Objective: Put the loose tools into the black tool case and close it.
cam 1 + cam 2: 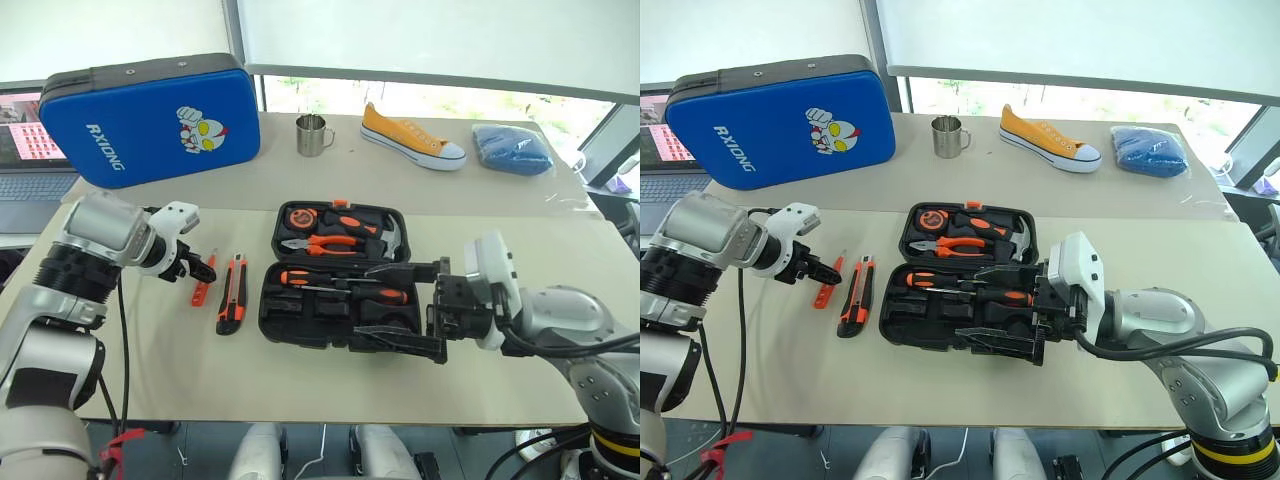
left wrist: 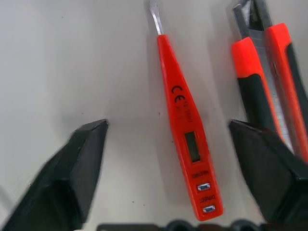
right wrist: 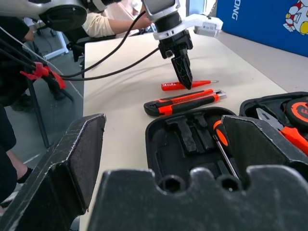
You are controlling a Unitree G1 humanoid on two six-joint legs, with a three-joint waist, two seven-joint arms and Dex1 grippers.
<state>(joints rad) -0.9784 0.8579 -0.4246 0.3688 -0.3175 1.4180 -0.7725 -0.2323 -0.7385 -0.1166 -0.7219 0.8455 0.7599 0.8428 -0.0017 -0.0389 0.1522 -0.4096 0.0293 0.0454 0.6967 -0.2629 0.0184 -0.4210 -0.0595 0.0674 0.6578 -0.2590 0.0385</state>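
Now slim orange screwdriver (image 2: 185,130) flat, CE mark, small window.

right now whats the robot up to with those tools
It is packing a black tool case, which lies open with two screwdrivers already inside. The left gripper hangs open over the small orange screwdriver on the table, beside the utility knife. The right gripper waits open at the case's right edge.
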